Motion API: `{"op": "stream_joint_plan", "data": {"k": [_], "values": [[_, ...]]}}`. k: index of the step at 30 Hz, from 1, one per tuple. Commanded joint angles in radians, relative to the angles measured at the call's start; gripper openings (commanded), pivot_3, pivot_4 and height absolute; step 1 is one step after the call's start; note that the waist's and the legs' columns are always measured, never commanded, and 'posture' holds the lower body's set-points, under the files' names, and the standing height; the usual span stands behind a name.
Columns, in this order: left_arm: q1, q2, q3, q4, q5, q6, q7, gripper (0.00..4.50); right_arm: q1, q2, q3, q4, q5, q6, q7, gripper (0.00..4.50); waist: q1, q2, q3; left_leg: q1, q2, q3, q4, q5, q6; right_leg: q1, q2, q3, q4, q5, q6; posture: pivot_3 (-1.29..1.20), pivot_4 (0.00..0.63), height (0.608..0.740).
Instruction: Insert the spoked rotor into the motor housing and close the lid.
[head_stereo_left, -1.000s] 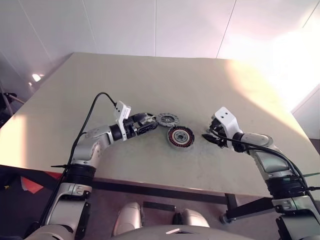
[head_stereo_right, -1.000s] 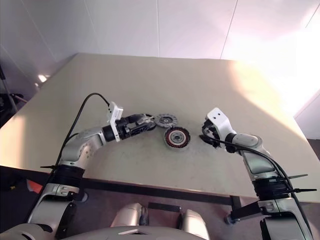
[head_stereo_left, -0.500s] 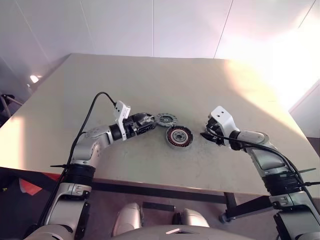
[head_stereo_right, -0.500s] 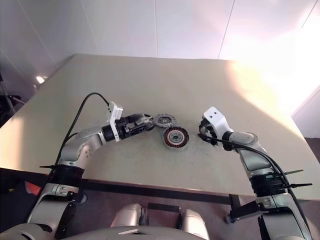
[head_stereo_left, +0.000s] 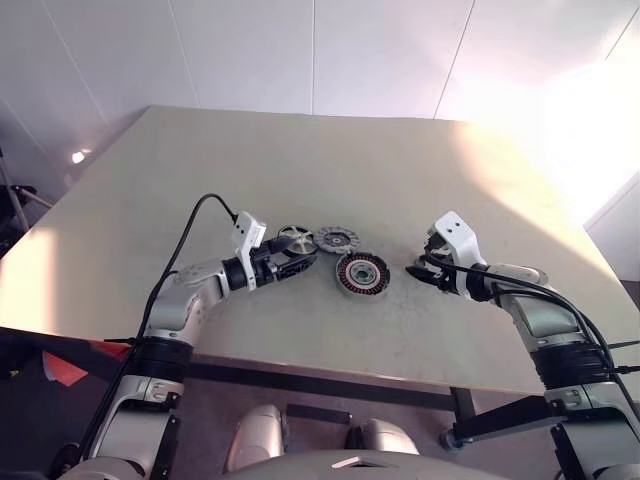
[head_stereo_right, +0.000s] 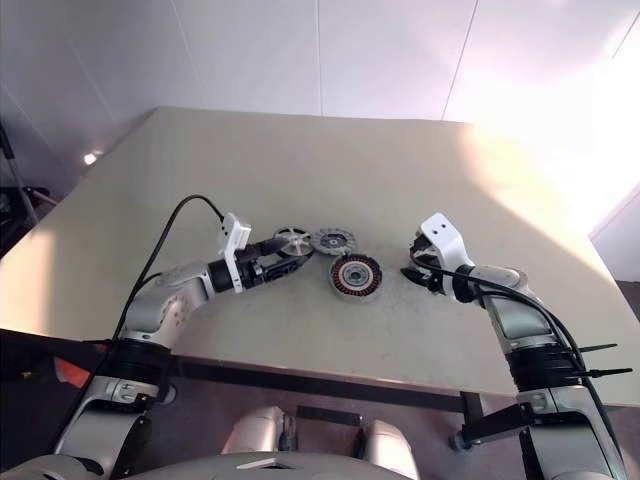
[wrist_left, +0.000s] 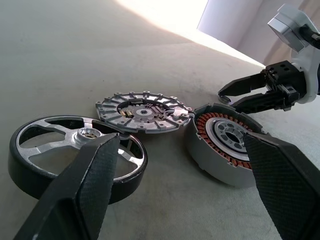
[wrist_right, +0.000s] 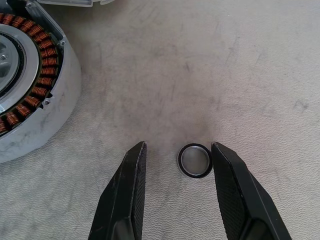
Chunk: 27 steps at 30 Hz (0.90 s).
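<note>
The spoked rotor (head_stereo_left: 293, 238), a pale wheel with a dark rim, lies flat on the table left of the lid (head_stereo_left: 336, 239), a grey ribbed disc. The motor housing (head_stereo_left: 361, 272) stands open-side up just in front of the lid, showing its copper ring (wrist_left: 226, 141). My left gripper (head_stereo_left: 303, 262) points level at these parts from the left, open wide and holding nothing. The rotor (wrist_left: 75, 150) lies just past one of its fingers (wrist_left: 85, 190). My right gripper (head_stereo_left: 418, 270) is right of the housing, tilted down and open. A small dark-rimmed ring (wrist_right: 194, 160) lies on the table between its fingers (wrist_right: 125, 190).
The beige table (head_stereo_left: 330, 160) stretches far behind the parts. Its front edge (head_stereo_left: 330, 372) runs close below both arms. Strong light falls on its right side.
The view has shifted a little. The spoked rotor, covered by my left gripper before, now shows past its fingers. The right gripper has kept its place by the housing.
</note>
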Motion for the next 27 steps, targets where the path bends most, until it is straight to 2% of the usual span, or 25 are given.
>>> {"op": "stream_joint_plan", "data": {"k": [1, 3, 4, 7, 9, 10, 18, 27], "values": [[-0.01, 0.003, -0.003, -0.034, 0.001, -0.008, 0.001, 4.19, 0.013, -0.021, -0.011, 0.04, -0.019, 0.007, -0.017, 2.24, 0.0, 0.0, 0.0, 0.0, 0.0, 0.0, 0.0, 0.0, 0.0, 0.0, 0.0, 0.0, 0.0, 0.0, 0.0, 0.0, 0.0, 0.74], [-0.012, 0.005, -0.002, -0.034, 0.0, -0.008, 0.0, 4.19, 0.015, -0.019, -0.009, 0.044, -0.018, 0.006, -0.016, 2.24, 0.0, 0.0, 0.0, 0.0, 0.0, 0.0, 0.0, 0.0, 0.0, 0.0, 0.0, 0.0, 0.0, 0.0, 0.0, 0.0, 0.0, 0.74], [-0.012, 0.006, -0.002, -0.034, -0.001, -0.008, 0.0, 4.19, 0.015, -0.018, -0.008, 0.045, -0.017, 0.007, -0.015, 2.06, 0.0, 0.0, 0.0, 0.0, 0.0, 0.0, 0.0, 0.0, 0.0, 0.0, 0.0, 0.0, 0.0, 0.0, 0.0, 0.0, 0.0, 0.74], [-0.012, 0.009, 0.002, -0.033, 0.001, -0.01, 0.004, 4.19, 0.016, -0.024, 0.003, 0.052, -0.044, -0.028, -0.034, 1.37, 0.0, 0.0, 0.0, 0.001, 0.0, 0.0, 0.0, 0.0, 0.0, 0.001, 0.0, 0.0, 0.0, 0.0, 0.0, 0.0, 0.0, 0.74], [-0.011, 0.011, 0.004, -0.033, 0.001, -0.011, 0.005, 4.19, 0.013, -0.024, 0.01, 0.035, -0.046, -0.036, -0.031, 0.67, 0.0, 0.0, 0.0, 0.001, 0.0, 0.0, 0.0, 0.0, 0.0, 0.001, 0.0, 0.0, 0.0, 0.0, 0.001, 0.0, 0.0, 0.74], [-0.011, 0.012, 0.005, -0.033, 0.0, -0.011, 0.006, 4.19, 0.01, -0.022, 0.013, 0.022, -0.04, -0.033, -0.023, 0.56, 0.0, 0.0, 0.0, 0.001, 0.0, 0.0, 0.0, 0.0, 0.0, 0.001, 0.0, 0.0, 0.0, -0.001, 0.001, 0.0, 0.0, 0.74], [-0.006, 0.013, 0.007, -0.037, -0.003, -0.011, 0.016, 4.19, -0.006, -0.018, 0.037, -0.02, -0.052, -0.061, -0.023, 0.56, -0.005, 0.0, 0.0, 0.001, 0.0, 0.0, 0.0, 0.0, 0.0, 0.0, 0.0, 0.0, 0.0, 0.0, 0.0, 0.0, 0.0, 0.74], [-0.007, 0.016, 0.005, -0.038, -0.002, -0.011, 0.017, 4.19, -0.112, 0.038, 0.061, -0.262, -0.013, 0.053, -0.017, 0.56, -0.009, 0.001, 0.0, -0.004, 0.0, 0.0, -0.002, 0.0, -0.001, -0.006, 0.001, 0.0, 0.001, 0.001, -0.002, 0.0, 0.0, 0.74]]}}
